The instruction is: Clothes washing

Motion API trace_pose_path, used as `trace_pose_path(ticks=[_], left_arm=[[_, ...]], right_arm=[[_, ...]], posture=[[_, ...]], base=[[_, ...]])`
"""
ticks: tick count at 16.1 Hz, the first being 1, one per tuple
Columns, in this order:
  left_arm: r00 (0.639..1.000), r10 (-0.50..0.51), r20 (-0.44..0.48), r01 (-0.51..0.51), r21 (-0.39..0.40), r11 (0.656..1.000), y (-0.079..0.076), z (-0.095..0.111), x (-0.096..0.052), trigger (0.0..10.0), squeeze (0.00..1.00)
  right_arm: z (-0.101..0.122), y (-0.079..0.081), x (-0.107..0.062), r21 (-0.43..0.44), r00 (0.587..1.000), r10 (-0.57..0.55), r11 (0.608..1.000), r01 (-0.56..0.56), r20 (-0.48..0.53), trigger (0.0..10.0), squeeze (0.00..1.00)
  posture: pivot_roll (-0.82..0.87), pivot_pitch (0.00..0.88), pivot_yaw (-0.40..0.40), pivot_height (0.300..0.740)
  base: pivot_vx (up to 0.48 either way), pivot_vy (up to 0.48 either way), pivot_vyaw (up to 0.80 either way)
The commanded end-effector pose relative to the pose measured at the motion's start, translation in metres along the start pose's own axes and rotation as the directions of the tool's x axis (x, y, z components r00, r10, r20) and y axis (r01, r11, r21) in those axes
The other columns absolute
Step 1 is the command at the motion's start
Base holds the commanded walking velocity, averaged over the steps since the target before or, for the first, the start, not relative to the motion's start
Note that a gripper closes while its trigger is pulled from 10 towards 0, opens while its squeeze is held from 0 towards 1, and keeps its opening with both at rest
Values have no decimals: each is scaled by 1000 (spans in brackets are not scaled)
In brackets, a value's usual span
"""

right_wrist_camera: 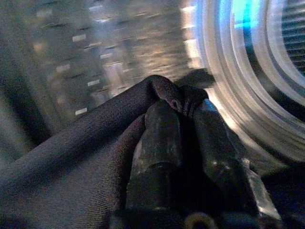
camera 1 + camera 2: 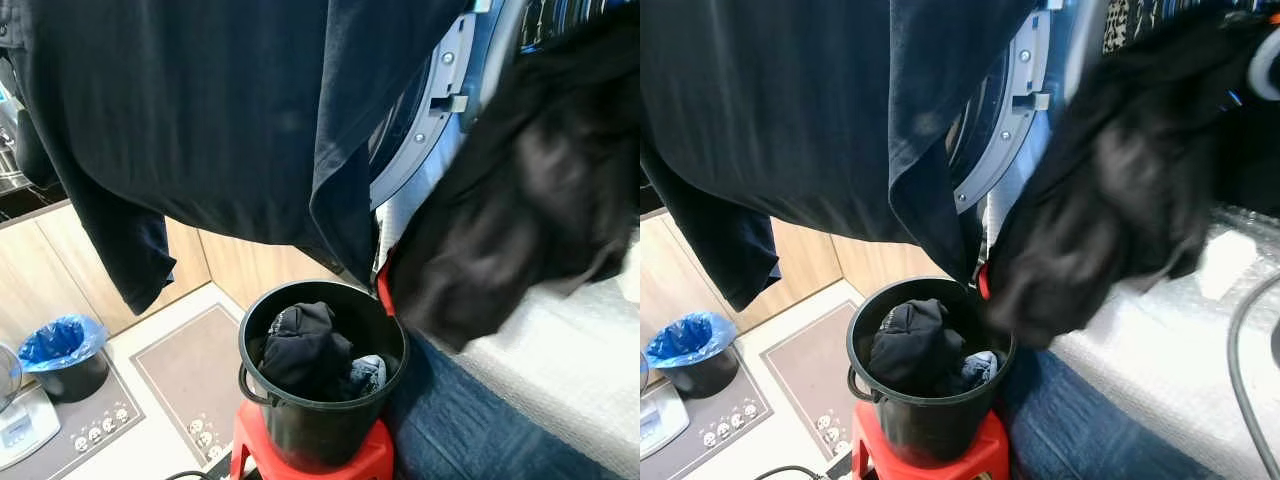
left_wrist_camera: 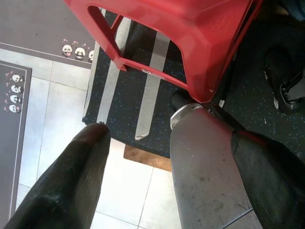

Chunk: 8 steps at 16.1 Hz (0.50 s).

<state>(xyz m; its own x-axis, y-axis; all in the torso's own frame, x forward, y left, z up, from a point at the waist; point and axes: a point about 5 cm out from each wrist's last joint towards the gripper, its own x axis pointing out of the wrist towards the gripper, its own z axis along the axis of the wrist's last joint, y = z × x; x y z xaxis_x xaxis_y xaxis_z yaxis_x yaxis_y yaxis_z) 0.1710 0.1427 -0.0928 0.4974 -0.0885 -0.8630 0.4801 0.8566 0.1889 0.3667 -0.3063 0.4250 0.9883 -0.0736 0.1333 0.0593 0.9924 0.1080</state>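
1. Eye views: a dark shirt hangs across the near top. A black garment is lifted right, toward the washer door. The bucket of clothes sits on the red stool, within reach.
2. Left wrist view: my left gripper hangs released, idle, above the floor.
3. Right wrist view: my right gripper is clenched on the black garment, for loading.

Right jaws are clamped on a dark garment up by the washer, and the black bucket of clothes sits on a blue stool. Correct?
Not quite: the stool is red, not blue, as the left eye view shows. The rest holds: the right gripper is shut on the dark garment by the washer, and the bucket holds clothes.
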Motion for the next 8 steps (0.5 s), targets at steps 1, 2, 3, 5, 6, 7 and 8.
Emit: trace_pose_path(ticks=[1,2,3,5,6,7,8], left_arm=[[997,-46,-65,45,-10,999,-12,-18,-2,10000,0],[997,-47,-66,46,-10,999,-13,-19,-3,10000,0],[996,-50,-72,49,-13,999,-14,-22,-3,10000,0],[996,-51,-76,50,-15,999,-15,-24,-4,10000,0],[996,-52,-79,51,-16,999,-16,-25,-4,10000,0],[995,-53,-81,52,-17,999,-17,-27,-4,10000,0],[995,-54,-82,52,-18,998,-18,-27,-4,10000,0]], right_arm=[[26,-7,-5,36,982,-140,990,136,130,10000,0],[33,-9,-7,73,969,-178,983,167,171,10000,0],[57,-15,-15,174,907,-295,952,251,302,10000,0],[77,-18,-24,282,843,-361,923,261,399,10000,0],[85,-18,-28,312,819,-379,914,258,432,10000,0],[93,-18,-32,352,794,-399,902,250,459,10000,0],[96,-18,-33,370,783,-405,897,240,472,10000,0]], posture=[[-133,0,10,740],[-133,0,10,740],[-130,0,8,740],[-123,0,5,740],[-117,0,3,740],[-113,0,1,740],[-111,0,0,740]], base=[[0,0,0],[0,0,0],[0,0,0],[0,0,0],[0,0,0],[0,0,0],[0,0,0]])
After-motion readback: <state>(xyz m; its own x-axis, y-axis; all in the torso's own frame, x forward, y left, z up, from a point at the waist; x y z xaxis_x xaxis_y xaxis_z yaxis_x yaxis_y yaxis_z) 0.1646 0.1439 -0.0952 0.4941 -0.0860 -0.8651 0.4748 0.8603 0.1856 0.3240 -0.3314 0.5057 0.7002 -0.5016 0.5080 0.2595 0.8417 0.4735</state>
